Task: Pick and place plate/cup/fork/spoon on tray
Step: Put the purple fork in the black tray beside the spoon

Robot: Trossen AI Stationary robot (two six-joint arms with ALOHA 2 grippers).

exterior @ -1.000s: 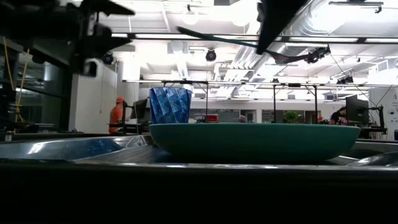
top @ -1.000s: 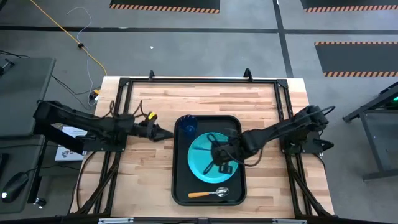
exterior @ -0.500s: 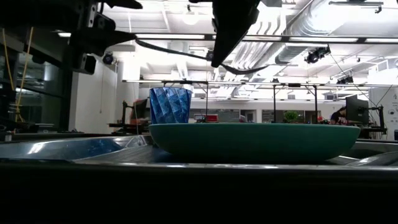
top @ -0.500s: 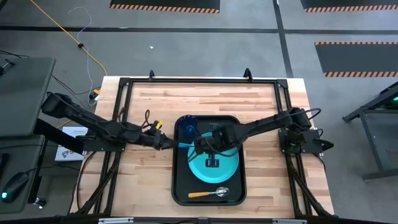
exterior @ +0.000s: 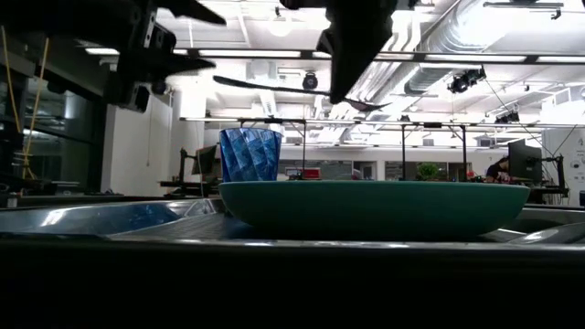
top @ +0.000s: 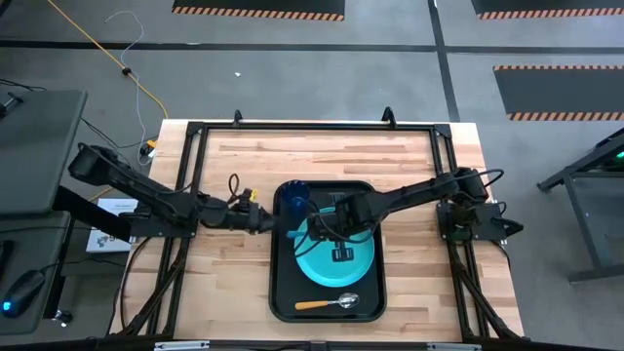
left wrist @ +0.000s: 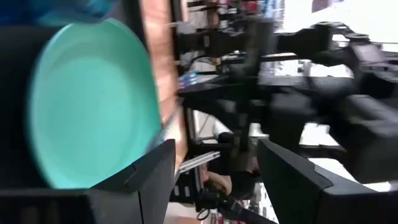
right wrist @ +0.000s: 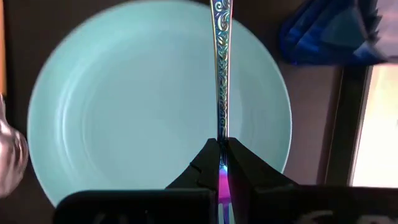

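Observation:
The black tray lies mid-table. On it rest the turquoise plate, the dark-blue cup at its far left corner, and the orange-handled spoon at its near end. My right gripper is above the plate, shut on the thin light-blue fork, which shows over the plate in the right wrist view. My left gripper is open and empty at the tray's left rim; the left wrist view shows the plate past its fingers. My right gripper pinches the fork's patterned shaft between its two fingers. The fingers come from above and lie across the fork. The fork is lifted clear, about level above the plate, one end reaching toward the left arm.
The cup stands just past the plate's edge, close to the fork's free end. The spoon's bowl lies beside the plate. A black frame runs around the wooden table top, with bare wood on both sides of the tray.
My right gripper has carried the fork from the plate's right part toward the table's left, staying above the plate, and the fork has levelled. My left gripper has moved toward the tray, reaching its left rim.

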